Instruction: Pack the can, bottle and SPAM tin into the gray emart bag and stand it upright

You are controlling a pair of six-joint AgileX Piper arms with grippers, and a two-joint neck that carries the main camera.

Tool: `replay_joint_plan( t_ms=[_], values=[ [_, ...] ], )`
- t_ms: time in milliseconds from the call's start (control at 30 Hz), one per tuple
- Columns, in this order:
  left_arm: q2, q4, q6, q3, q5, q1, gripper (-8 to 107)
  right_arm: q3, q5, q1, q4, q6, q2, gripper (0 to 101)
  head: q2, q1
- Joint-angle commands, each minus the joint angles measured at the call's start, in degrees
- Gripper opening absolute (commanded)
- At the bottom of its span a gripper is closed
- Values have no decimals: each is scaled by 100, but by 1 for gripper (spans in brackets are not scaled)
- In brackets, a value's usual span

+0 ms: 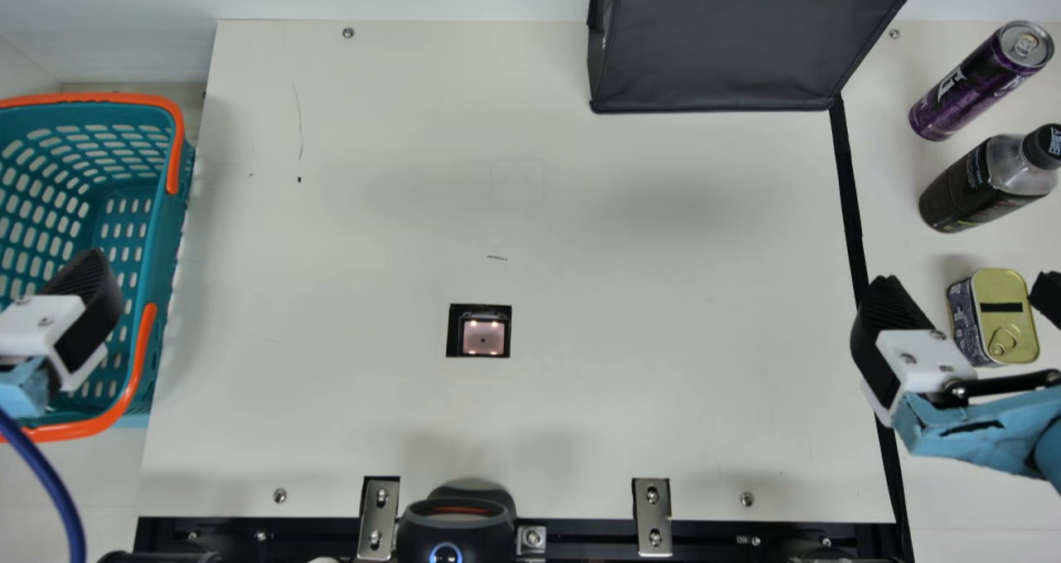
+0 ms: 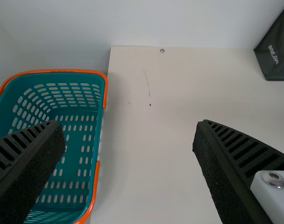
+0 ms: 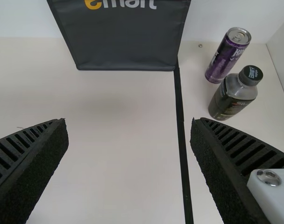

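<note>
Standing at table's far edge: gray emart bag [image 1: 729,57], likely soft-walled. Right of black strip [image 1: 848,182]: can [image 1: 966,90], probably slick, take mid-body; bottle [image 1: 970,186], likely heavier, below shoulder; SPAM tin [image 1: 1003,298], presumably rigid, across sides. Left gripper [image 2: 129,123], right gripper [image 3: 128,120]: fingers spread.

Purple can [image 3: 228,55] and dark bottle [image 3: 234,93] stand right of the bag [image 3: 125,39].

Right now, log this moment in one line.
can, bottle, SPAM tin: right side, unpacked; emart bag: far edge; left gripper: jaws open, empty; right gripper: jaws open, empty
</note>
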Motion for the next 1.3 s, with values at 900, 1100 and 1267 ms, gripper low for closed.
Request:
replay_joint_plan(
  t_ms=[900, 1100, 1267],
  values=[
    [0, 0, 0, 0, 0, 0, 90, 0, 0, 0, 0, 0, 0, 95, -1833, -1940],
    [0, 0, 0, 0, 0, 0, 90, 0, 0, 0, 0, 0, 0, 95, -1833, -1940],
    [0, 0, 0, 0, 0, 0, 90, 0, 0, 0, 0, 0, 0, 95, -1833, -1940]
  ],
)
